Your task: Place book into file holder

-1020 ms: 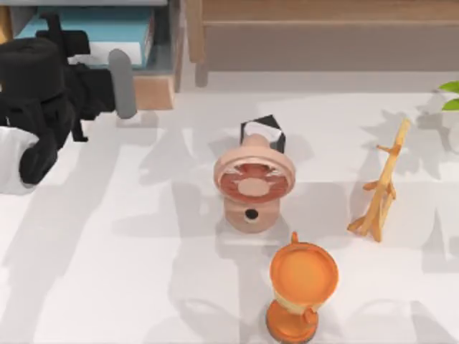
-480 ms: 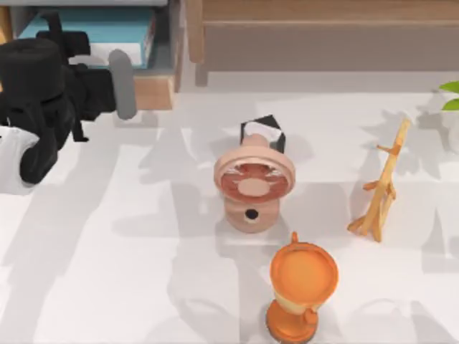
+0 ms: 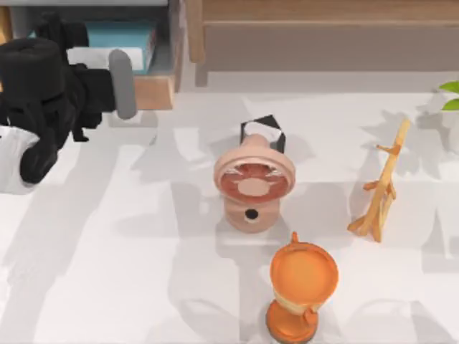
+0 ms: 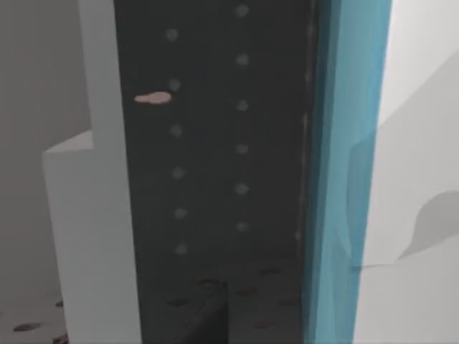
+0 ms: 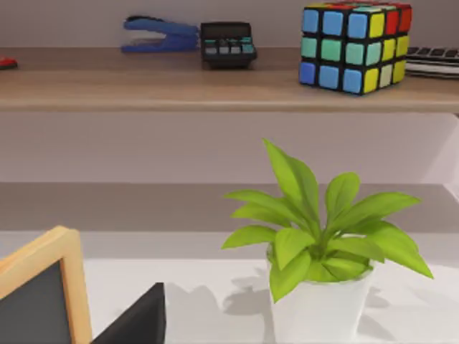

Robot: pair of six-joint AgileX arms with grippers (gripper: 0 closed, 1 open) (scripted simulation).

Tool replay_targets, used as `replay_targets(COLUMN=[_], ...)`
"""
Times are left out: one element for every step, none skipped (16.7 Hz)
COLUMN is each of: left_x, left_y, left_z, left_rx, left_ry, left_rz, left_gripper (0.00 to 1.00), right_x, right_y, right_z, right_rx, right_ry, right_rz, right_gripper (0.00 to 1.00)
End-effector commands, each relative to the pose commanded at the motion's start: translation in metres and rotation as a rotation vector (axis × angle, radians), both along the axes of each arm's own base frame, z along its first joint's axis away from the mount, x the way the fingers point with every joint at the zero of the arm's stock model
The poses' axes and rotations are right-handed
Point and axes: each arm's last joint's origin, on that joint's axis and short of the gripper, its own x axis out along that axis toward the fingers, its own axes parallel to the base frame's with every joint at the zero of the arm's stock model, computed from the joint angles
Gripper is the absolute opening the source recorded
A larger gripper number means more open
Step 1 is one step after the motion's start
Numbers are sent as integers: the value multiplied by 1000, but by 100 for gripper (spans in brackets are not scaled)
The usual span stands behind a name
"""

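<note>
White desk (image 3: 107,272), lit in bands of shadow, with one long wooden shelf (image 3: 323,29) running along its far edge.

Far left corner: one file holder (image 3: 159,86), grey walls, light wooden front. One book (image 3: 118,34), teal cover, white page edges, lies inside it; part is hidden by the left arm. The left wrist view shows the teal cover (image 4: 344,172) close against a dark dotted surface.

Left gripper (image 3: 118,79): at the file holder's front, over the far left corner; whether its fingers are apart or together cannot be told. Right arm: parked, its camera facing the shelf.

Desk centre: one pink fan (image 3: 252,183), one small black box (image 3: 264,131) just behind it. Toward the near edge: one orange cup (image 3: 301,287). Toward the right edge: one wooden stand (image 3: 380,186), tilted. Right edge, far: one green plant (image 5: 323,215) in a white pot.

On the shelf: one blue stapler (image 5: 161,34), one calculator (image 5: 228,43), one colour cube (image 5: 355,43).

Open room: the desk's near left area is bare; there are gaps between fan, cup and stand.
</note>
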Motion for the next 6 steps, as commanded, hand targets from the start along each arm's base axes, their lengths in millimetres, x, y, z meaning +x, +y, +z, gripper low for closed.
replay_targets(left_x=[0,0,0,0,0,0], left_y=[0,0,0,0,0,0], left_z=[0,0,0,0,0,0], left_rx=[0,0,0,0,0,0], left_ry=[0,0,0,0,0,0], left_rz=[0,0,0,0,0,0], left_gripper=[100,100,100,100,100,100], right_x=[0,0,0,0,0,0], right_y=[0,0,0,0,0,0], right_z=[0,0,0,0,0,0], right_rx=[0,0,0,0,0,0], right_ry=[0,0,0,0,0,0], right_rz=[0,0,0,0,0,0], right_gripper=[100,100,100,100,100,100])
